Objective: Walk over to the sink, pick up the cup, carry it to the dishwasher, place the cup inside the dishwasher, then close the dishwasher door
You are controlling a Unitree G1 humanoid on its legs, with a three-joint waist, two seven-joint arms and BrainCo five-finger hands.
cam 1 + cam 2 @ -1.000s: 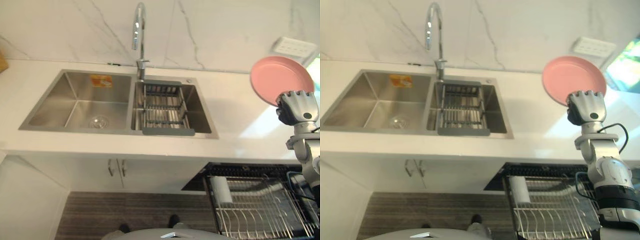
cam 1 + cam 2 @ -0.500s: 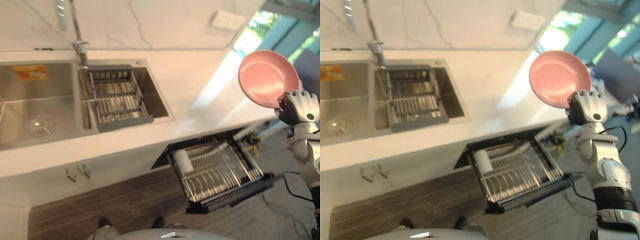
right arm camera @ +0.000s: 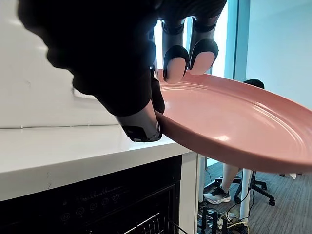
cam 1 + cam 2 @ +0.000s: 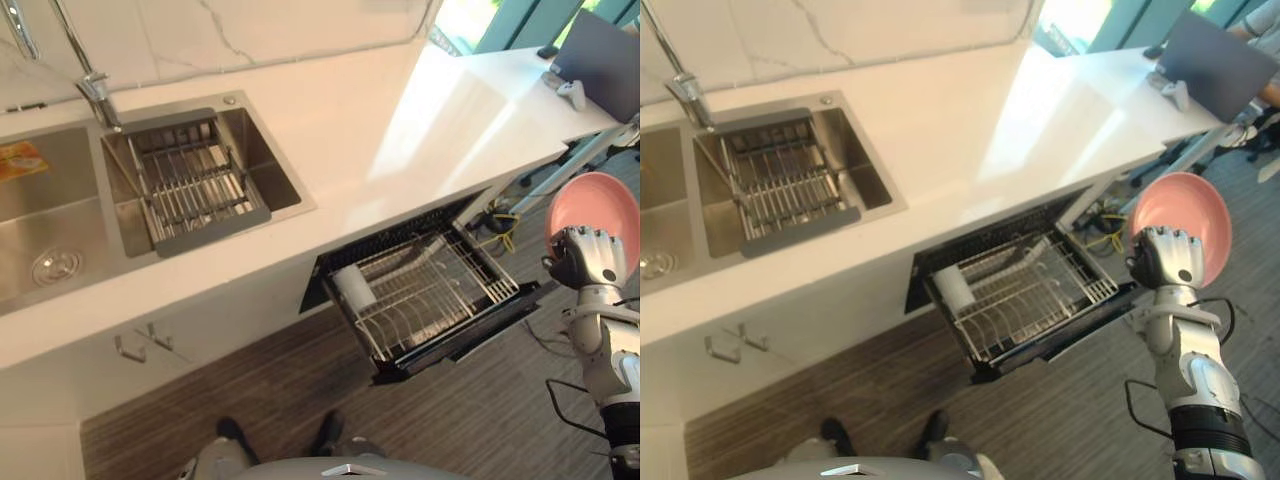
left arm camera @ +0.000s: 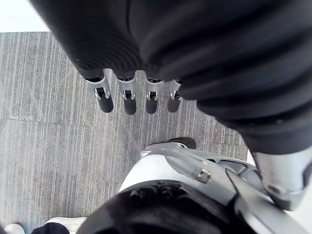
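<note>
While my right hand (image 4: pixel 1168 262) is raised over the floor (image 4: pixel 300 400) to the right of the open dishwasher (image 4: pixel 940 262), its fingers (image 3: pixel 175 63) pinch a pink plate (image 4: pixel 1185 205). The dark tips press on the upper face near the rim and the thumb (image 3: pixel 142 124) sits against the edge below. The plate is held nearly flat in front of the hand, apart from the tabletop (image 4: pixel 400 130) and well right of the sink (image 4: pixel 60 200). In my right wrist view its far side is cut off at the frame, and behind it I can make out the legs and shoes of a seated person (image 3: pixel 219 192).

What I hold is a plate. A white cylinder (image 4: pixel 352 288) that may be the cup lies on its side at the left end of the wire rack (image 4: pixel 440 290), which is drawn out of the dishwasher over the floor. It is too small for me to tell which it is.

My left hand (image 5: pixel 129 100) hangs over the floor with its fingers straight, side by side and holding nothing.

The tap (image 4: pixel 85 70) is cut off at the top edge, and a drainer (image 4: pixel 190 185) sits in the sink's right basin. On the far right of the tabletop lies a laptop (image 4: pixel 1210 60), and a small pale thing beside it is too small to name.
</note>
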